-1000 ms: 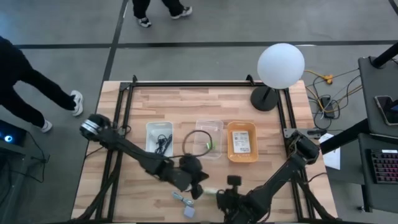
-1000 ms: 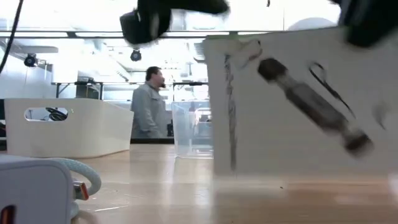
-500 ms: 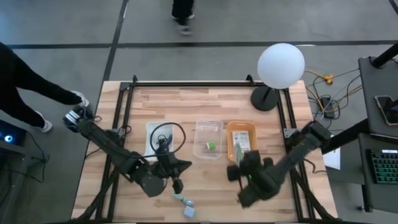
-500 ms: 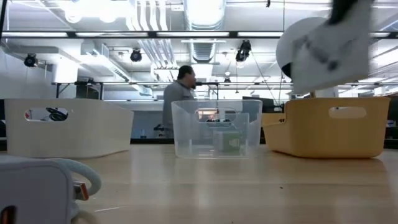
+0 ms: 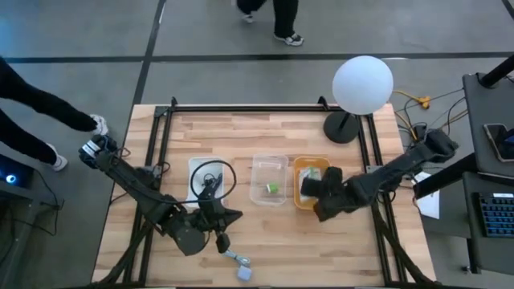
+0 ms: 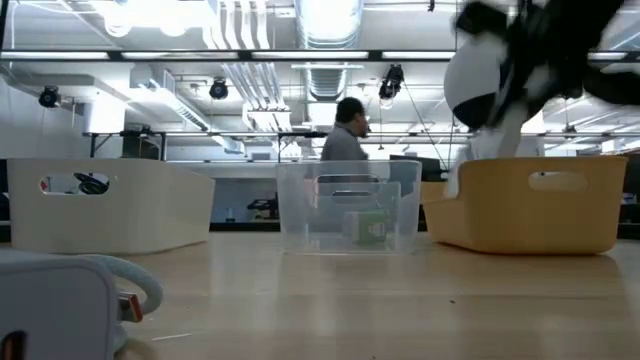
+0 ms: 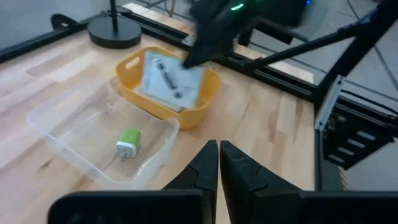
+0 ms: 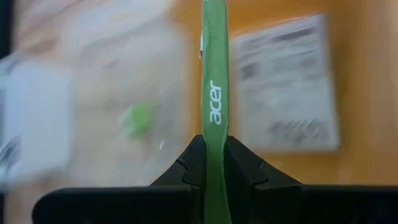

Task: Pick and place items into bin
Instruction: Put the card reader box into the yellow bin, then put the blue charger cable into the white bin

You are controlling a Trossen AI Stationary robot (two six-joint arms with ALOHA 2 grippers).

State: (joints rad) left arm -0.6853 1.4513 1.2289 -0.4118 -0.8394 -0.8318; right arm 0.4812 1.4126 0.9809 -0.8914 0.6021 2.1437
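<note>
Green-edged and thin, the packet [image 8: 214,93] you hold sits clamped edge-on between the right gripper's [image 5: 315,190] fingers, over the yellow bin [image 5: 296,197] right of centre in the overhead picture. One white card [image 7: 169,78] lies in that bin already. You have three bins in a row: a white bin [image 5: 195,167] holding a black cable [image 5: 214,178], a clear bin [image 5: 269,160] with one small green piece [image 5: 273,189], and the yellow one. Your left gripper [image 5: 222,238] hovers low in the frame with its fingers pressed together, holding nothing. A grey cable and a small pale block lie at the bottom edge. One person [image 6: 345,140] stands behind the clear bin.
</note>
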